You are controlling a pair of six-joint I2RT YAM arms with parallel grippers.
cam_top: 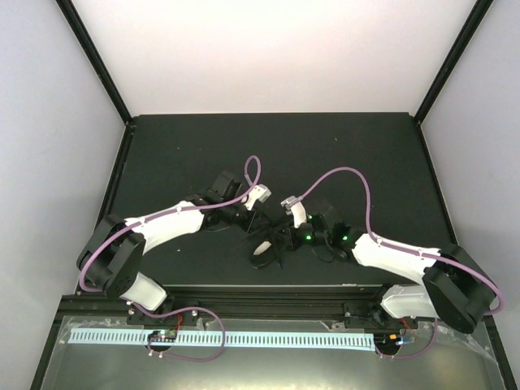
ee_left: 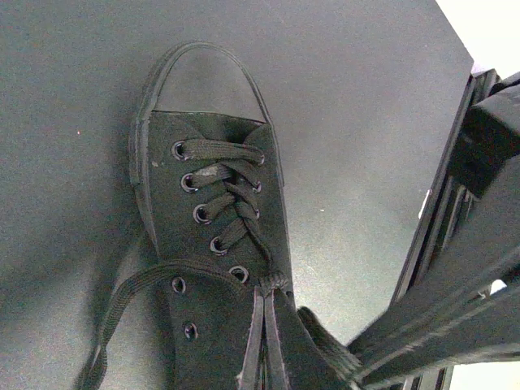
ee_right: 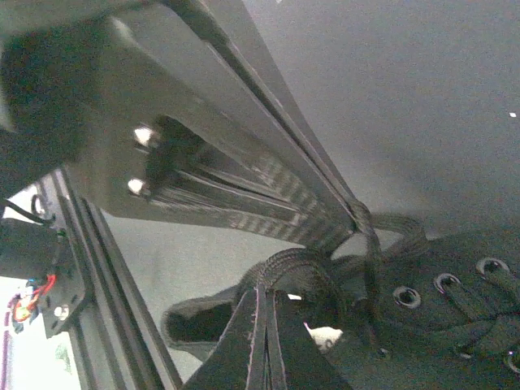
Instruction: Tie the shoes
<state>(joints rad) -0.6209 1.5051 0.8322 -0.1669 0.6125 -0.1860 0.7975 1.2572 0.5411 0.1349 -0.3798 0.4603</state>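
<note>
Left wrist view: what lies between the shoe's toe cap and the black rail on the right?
Only bare dark tabletop between the shoe and the rail, shown in the left wrist view.

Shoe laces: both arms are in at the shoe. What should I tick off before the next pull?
1. Left gripper shut on the laces, at the crossing near the tongue: ok.
2. Right gripper shut, with a lace loop rising from its tips: ok.
3. Shoe sole-down on the table: ok.
4. Bow finished: not ok; a loose strand trails on the table beside the shoe.
5. Grippers clear of each other: cannot tell; they work very close together.
</note>
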